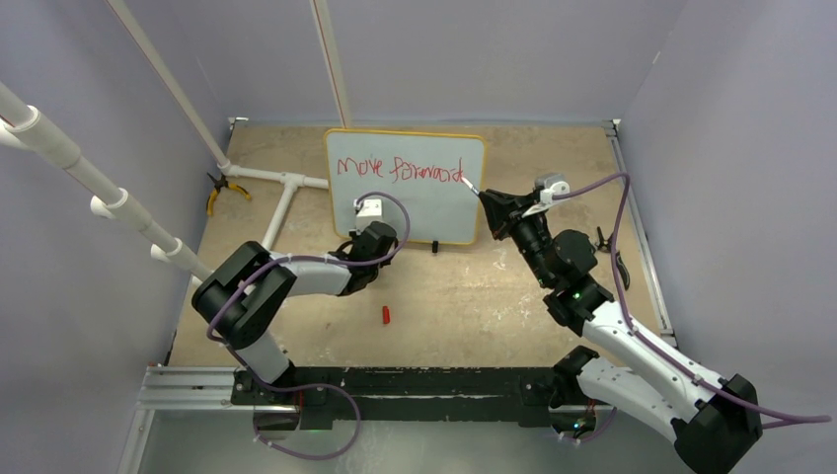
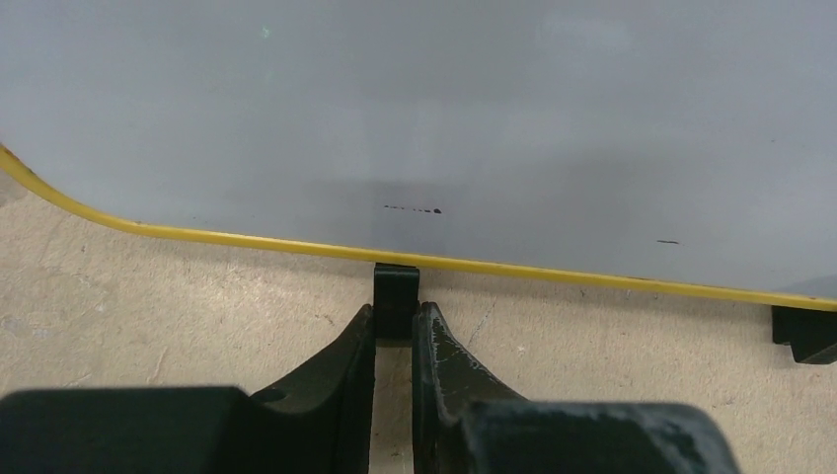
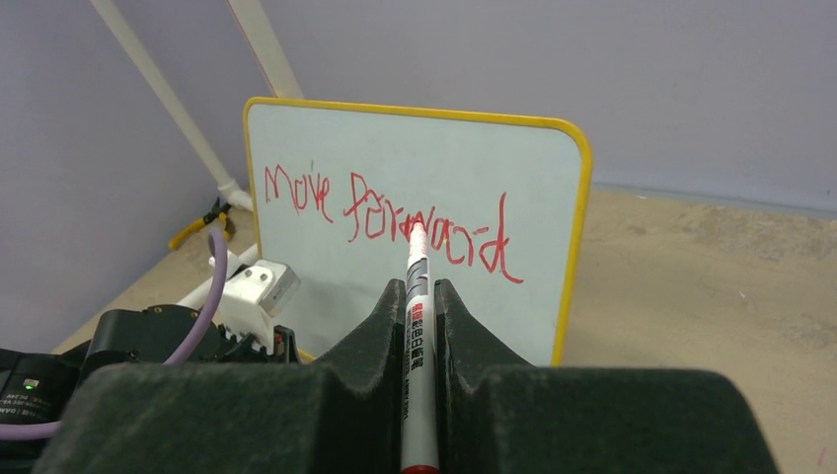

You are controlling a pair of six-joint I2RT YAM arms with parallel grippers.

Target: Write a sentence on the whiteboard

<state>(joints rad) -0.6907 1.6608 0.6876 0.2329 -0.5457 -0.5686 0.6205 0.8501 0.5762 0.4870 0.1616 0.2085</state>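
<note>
Pinching whiteboard (image 2: 415, 99) foot (image 2: 397, 288): L fingers (image 2: 341, 380), wrist cam only.

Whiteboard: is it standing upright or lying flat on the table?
Upright: the whiteboard stands on its black foot, the sentence facing the arms.

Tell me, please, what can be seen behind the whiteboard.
Behind the whiteboard rise the purple wall and two slanted white pipes; the top view shows tan table beyond it. The strip directly behind the board is hidden by the board itself.
</note>
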